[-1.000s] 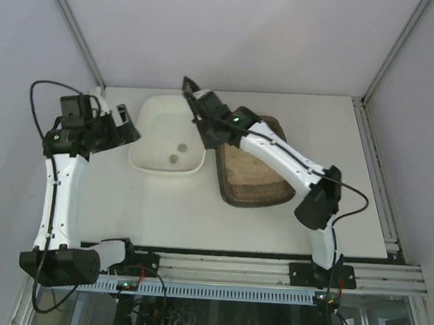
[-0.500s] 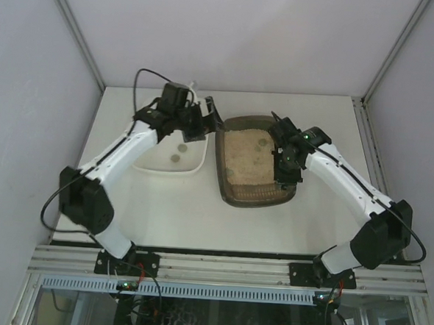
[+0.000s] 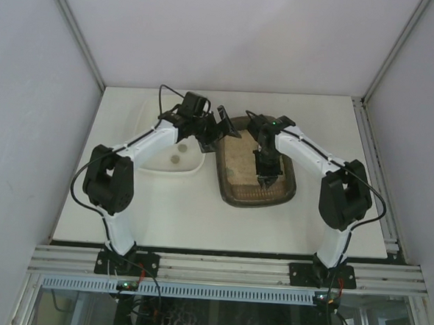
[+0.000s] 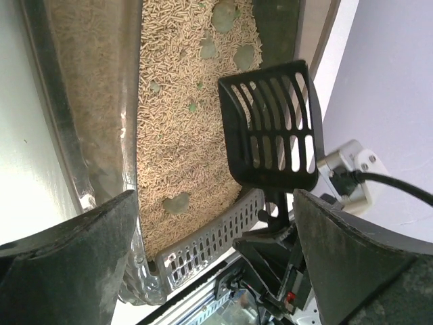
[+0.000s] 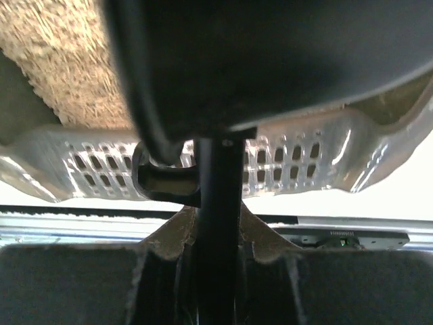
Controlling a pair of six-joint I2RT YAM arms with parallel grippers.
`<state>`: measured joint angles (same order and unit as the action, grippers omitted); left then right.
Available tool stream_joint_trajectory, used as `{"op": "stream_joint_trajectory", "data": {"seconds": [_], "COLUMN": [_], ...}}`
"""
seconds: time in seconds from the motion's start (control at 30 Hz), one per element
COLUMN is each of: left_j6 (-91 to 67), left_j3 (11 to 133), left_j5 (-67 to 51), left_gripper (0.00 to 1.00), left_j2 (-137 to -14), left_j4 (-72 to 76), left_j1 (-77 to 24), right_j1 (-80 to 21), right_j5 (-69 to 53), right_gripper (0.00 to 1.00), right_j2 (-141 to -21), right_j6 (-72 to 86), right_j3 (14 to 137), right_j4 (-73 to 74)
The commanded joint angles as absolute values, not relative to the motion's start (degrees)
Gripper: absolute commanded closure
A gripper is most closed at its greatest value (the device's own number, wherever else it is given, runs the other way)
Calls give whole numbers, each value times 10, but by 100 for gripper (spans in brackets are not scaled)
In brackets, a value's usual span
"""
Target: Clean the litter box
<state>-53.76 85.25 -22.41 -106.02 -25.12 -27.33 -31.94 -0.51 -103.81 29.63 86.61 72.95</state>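
Note:
The litter box (image 3: 285, 192) is a dark tray with beige litter, right of centre. In the left wrist view, the litter box (image 4: 203, 247) holds several grey-green clumps (image 4: 176, 203). My right gripper (image 3: 265, 176) hangs over the box's middle and is shut on the handle of a black slotted scoop (image 4: 270, 128), which is held just above the litter. The right wrist view shows the right gripper (image 5: 218, 271), the scoop (image 5: 270, 61) and the box's perforated near rim (image 5: 304, 159). My left gripper (image 3: 219, 132) is open and empty at the box's far left corner; it also shows in its wrist view (image 4: 215, 223).
A white tray (image 3: 147, 162) stands left of the litter box and close to it, with two small clumps (image 3: 174, 158) inside. The left forearm lies over its far part. The aluminium rail (image 3: 232, 270) runs along the near table edge. Enclosure walls stand on three sides.
The right gripper went from over the white tray to the litter box's right side, then to its middle. The left arm swung from the far left to the box's far left corner.

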Motion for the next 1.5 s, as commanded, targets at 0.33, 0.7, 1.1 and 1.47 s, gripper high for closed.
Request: {"op": "stream_joint_trajectory", "data": {"seconds": [0.33, 0.7, 1.1, 1.47], "left_j6": [-538, -532, -533, -530], "left_j3": [798, 785, 771, 759], "left_j5": [-218, -224, -230, -236], "left_gripper": [0, 0, 0, 0], "left_j2": [-1008, -1009, -1005, -1001], "left_j4": [-189, -185, -171, -170], "left_j1": [-258, -248, -241, -226], "right_j1": [-284, -279, -286, -249], "right_j5": [61, 38, -83, -232], "right_gripper": [100, 100, 100, 100], "right_j2": [-1124, -1165, -1176, -1185], "right_j6": [273, 271, 273, 297], "right_j3": [963, 990, 990, 954], "right_j4": [729, 719, 694, 601]}}
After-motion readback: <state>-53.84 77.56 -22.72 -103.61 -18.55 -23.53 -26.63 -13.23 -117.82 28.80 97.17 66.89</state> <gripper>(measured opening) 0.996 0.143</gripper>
